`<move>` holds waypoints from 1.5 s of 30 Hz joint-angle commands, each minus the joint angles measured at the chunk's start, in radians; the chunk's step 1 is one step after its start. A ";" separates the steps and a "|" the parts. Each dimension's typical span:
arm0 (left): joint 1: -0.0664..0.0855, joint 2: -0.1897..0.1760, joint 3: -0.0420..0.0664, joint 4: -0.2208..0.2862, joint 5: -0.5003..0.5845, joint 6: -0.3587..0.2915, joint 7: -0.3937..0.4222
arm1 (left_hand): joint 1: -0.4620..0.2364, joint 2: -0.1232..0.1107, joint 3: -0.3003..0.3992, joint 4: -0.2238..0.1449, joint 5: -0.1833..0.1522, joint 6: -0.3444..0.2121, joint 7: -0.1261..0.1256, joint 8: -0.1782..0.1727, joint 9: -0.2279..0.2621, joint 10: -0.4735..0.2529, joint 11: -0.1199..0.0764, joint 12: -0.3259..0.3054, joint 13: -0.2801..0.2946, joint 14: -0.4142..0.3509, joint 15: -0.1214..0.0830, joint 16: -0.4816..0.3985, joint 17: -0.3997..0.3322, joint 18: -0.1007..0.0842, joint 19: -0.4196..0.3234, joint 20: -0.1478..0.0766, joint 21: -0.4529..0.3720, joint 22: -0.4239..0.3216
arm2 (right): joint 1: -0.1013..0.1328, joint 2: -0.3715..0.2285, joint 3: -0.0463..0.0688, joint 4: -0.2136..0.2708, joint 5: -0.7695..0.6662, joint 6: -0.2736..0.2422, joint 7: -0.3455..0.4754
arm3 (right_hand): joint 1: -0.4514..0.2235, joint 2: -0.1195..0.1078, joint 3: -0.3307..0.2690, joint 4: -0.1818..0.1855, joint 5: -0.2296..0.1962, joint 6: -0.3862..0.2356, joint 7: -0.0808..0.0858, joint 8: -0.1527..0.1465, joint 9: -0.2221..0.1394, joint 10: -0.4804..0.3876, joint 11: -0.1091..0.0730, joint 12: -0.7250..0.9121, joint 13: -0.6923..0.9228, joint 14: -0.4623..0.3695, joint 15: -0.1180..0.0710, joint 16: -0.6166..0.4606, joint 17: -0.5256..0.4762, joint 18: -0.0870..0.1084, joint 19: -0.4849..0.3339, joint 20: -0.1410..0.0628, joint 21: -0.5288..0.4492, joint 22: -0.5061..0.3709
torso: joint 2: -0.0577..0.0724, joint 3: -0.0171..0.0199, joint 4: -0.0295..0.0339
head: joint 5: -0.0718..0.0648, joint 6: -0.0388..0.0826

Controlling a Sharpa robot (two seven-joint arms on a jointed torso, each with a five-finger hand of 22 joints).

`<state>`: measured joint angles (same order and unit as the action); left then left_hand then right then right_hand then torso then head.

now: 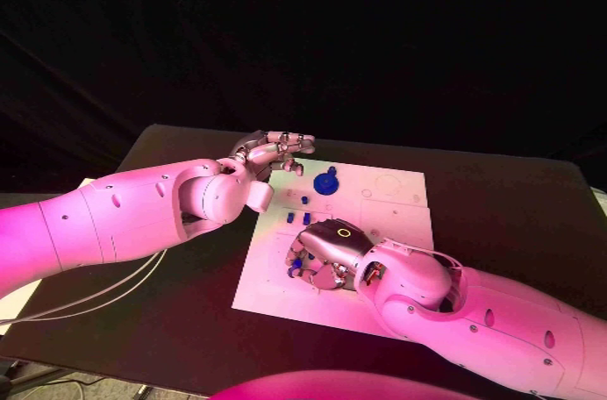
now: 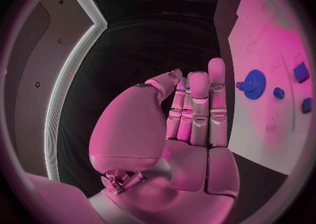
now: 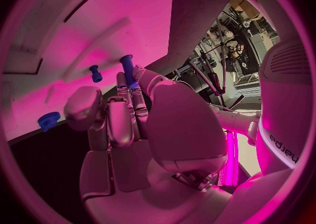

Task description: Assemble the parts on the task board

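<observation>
The white task board (image 1: 380,209) lies mid-table. My right hand (image 1: 332,253) hovers low over its near left part, fingers curled down. A blue peg (image 3: 128,69) sticks out from between its fingertips, pinched there; blue shows under the fingers (image 1: 297,264). A second small blue peg (image 3: 96,73) stands on the board just beyond. The blue gear (image 1: 326,183) lies on the board's far left part, with small blue pieces (image 1: 298,216) between it and my right hand. My left hand (image 1: 272,150) is raised beside the far left corner, fingers straight, holding nothing, with the gear (image 2: 253,83) off to its side.
The black table (image 1: 506,189) surrounds the board on all sides. Faint outlines of sockets mark the board's far right part (image 1: 395,189). White cables (image 1: 89,299) hang off the table's left edge.
</observation>
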<state>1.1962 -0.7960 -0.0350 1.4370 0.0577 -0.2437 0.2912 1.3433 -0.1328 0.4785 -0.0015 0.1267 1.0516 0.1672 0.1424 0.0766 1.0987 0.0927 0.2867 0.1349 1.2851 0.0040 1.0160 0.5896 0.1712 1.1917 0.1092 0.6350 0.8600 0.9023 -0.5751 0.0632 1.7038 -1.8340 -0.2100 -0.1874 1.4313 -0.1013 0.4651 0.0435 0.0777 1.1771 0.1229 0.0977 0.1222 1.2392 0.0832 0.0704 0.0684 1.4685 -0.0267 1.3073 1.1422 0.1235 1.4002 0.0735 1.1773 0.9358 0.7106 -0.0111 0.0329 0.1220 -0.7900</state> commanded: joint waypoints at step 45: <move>0.000 0.002 0.001 -0.001 -0.008 0.021 0.001 | -0.002 0.007 -0.006 0.000 0.000 -0.007 -0.001 0.004 -0.001 -0.006 -0.001 0.008 0.001 -0.004 0.003 -0.002 0.000 0.011 0.007 -0.001 -0.006 -0.003 | 0.000 -0.055 -0.012 0.048 0.048 -0.150 0.002 | -0.107 -0.030 -0.138 -0.028 0.024 -0.224 0.041 -0.031 -0.046 -0.307 0.026 0.086 0.009 0.006 0.041 -0.059 -0.114 0.016 -0.057 0.038 -0.100 -0.144 | 0.000 0.0016 -0.0019 | -0.040 0.031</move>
<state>1.1961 -0.7947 -0.0349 1.4348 0.0551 -0.2396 0.2891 1.3433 -0.1328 0.4786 -0.0015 0.1266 1.0516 0.1671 0.1423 0.0768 1.0988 0.0927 0.2936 0.1349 1.2851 0.0040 1.0160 0.5899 0.1712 1.1916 0.1092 0.6350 0.8580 0.9021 -0.6233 0.0499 1.7412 -1.8156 -0.2750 -0.2151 1.3228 -0.1434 0.3309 0.0152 0.0960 0.9466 0.1644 0.0632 0.0747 0.9288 0.1113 0.1540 0.0764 1.4649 0.0164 1.2455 1.0289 0.1233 1.3372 0.1147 1.0759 0.7908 0.7113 -0.0094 0.0321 0.0891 -0.7640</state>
